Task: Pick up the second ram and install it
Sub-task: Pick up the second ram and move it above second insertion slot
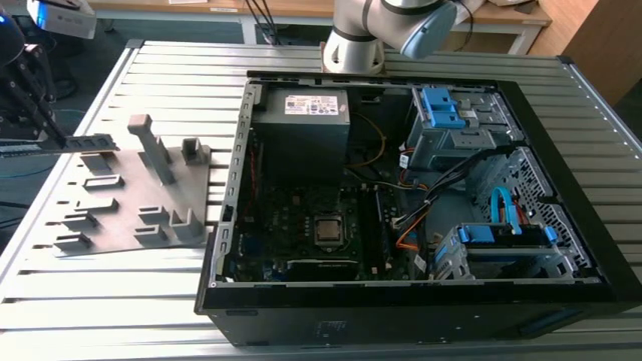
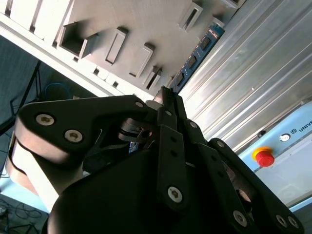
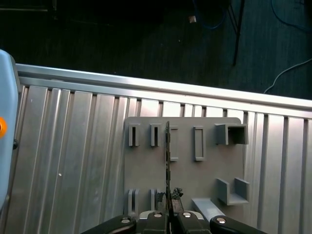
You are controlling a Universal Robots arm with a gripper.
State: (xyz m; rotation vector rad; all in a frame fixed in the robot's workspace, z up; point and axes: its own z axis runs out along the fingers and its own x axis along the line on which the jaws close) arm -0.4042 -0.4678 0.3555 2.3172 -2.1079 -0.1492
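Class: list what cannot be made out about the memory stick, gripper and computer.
The second ram: edge-on in the first wrist view, chips hidden.
The gripper: body cut off by the first wrist view's edge.
The computer case: board details too dark and small in the exterior view.

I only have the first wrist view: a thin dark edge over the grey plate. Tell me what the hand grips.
Observer: In the exterior view it is the second ram, broad face showing, clamped in the hand.
Operator: Report the computer.
Observer: The open computer case sits on the exterior view's right of the grey plate.
Operator: Describe its face.
Observer: The second wrist view shows small chips along the second ram.
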